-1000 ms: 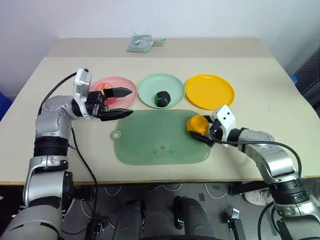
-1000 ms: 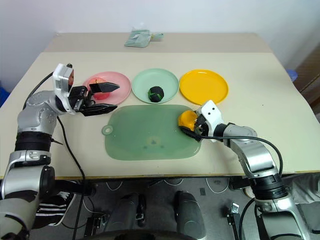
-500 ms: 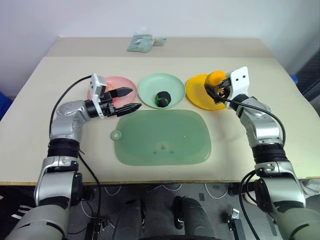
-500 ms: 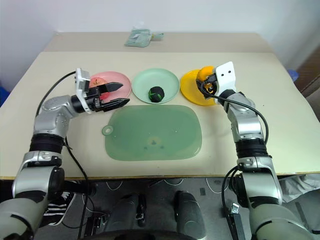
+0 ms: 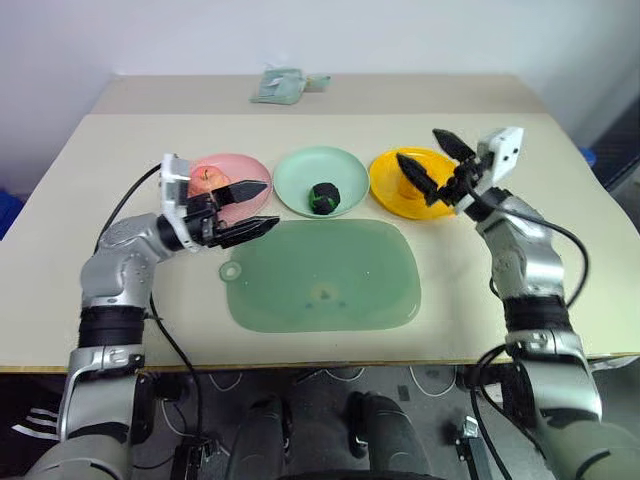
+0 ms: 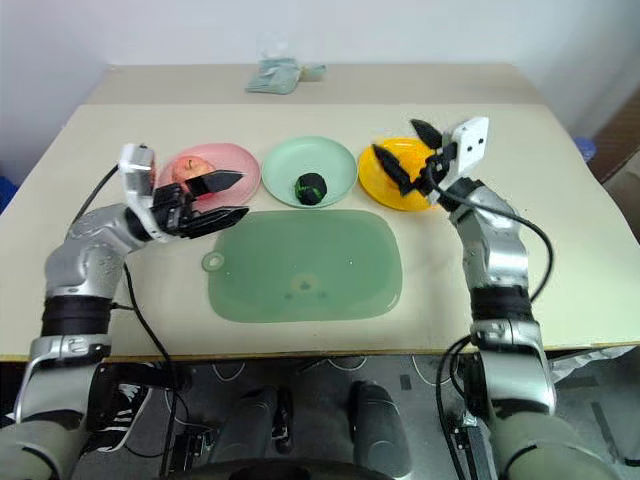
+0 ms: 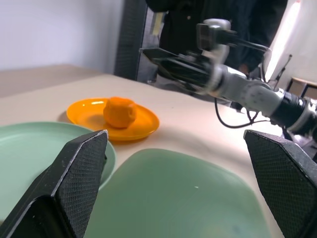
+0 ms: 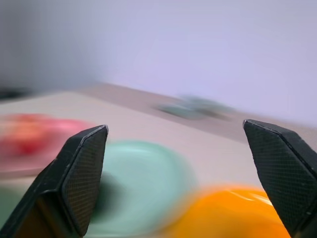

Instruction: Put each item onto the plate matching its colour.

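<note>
**All three fruits on matching plates, both grippers released**

The orange-yellow rounded toy fruit (image 7: 119,112) sits on the bright yellow round plastic plate (image 5: 385,187), under the right gripper (image 5: 428,165), whose two black fingers are spread wide with nothing between them. The dark green-black toy ball (image 5: 322,196) lies on the mint green round plate (image 5: 295,172). The pink-red toy apple (image 5: 206,179) rests on the pale pink round plate (image 5: 250,168). The left gripper (image 5: 254,207) hovers beside the pink plate, fingers apart, empty.

Judged step: last placement looks finished and sorting appears complete. Next move likely calls only for pulling both arms clear without knocking the plates.

The large flat translucent green mat (image 5: 320,275) lies bare, just in front of the plates. All of it sits on a beige tabletop (image 5: 520,300). A crumpled pale green cloth (image 5: 282,85) is at the far edge, against a plain white wall (image 5: 300,30). The left wrist view shows a person in dark clothing (image 7: 218,12) standing beyond the table.
</note>
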### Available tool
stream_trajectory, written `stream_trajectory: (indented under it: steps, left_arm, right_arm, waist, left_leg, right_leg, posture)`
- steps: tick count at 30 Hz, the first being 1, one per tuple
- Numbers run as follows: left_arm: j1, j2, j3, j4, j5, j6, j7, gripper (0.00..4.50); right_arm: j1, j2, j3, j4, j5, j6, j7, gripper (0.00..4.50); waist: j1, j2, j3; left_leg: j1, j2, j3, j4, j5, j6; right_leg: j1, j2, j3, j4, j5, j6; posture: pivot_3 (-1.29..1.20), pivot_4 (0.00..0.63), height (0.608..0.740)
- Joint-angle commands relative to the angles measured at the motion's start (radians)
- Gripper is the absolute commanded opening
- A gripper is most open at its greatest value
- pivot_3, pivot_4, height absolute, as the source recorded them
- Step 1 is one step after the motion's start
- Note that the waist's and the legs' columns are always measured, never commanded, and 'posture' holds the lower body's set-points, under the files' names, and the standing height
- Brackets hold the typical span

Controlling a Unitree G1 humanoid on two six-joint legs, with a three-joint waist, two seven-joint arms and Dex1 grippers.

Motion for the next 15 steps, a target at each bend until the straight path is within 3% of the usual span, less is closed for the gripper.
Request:
stream_trajectory:
  steps: [1, 7, 15]
  left_arm:
    - [0.052, 0.050, 0.030, -0.103, -0.094, 0.096, -0.029, 4.50]
    - [0.120, 0.085, 0.006, -0.135, -0.095, 0.110, -0.051, 4.50]
    - [0.117, 0.089, -0.011, -0.102, -0.081, 0.097, -0.057, 4.50]
  right_arm:
    - [0.107, -0.100, -0.004, -0.283, 0.107, 0.147, 0.077, 4.44]
    - [0.321, -0.268, -0.043, -0.558, 0.189, 0.288, 0.144, 4.44]
    - [0.467, -0.323, -0.116, -0.692, 0.238, 0.371, 0.093, 4.44]
  waist:
    - [-0.001, 0.000, 0.000]
    - [-0.004, 0.000, 0.000]
    - [-0.001, -0.001, 0.000]
  left_leg:
    - [0.000, 0.000, 0.000, 0.001, 0.000, 0.000]
    - [0.004, 0.000, -0.001, 0.001, 0.000, 0.000]
    - [0.004, 0.000, -0.001, 0.001, 0.000, 0.000]
  right_leg:
    - [0.000, -0.001, 0.000, 0.000, 0.000, 0.000]
    - [0.002, 0.001, 0.002, -0.001, -0.002, -0.004]
    - [0.002, 0.001, 0.002, -0.001, -0.003, -0.004]
  posture:
    - [0.00, 0.150, 0.740]
    - [0.00, 0.150, 0.740]
    - [0.00, 0.150, 0.740]
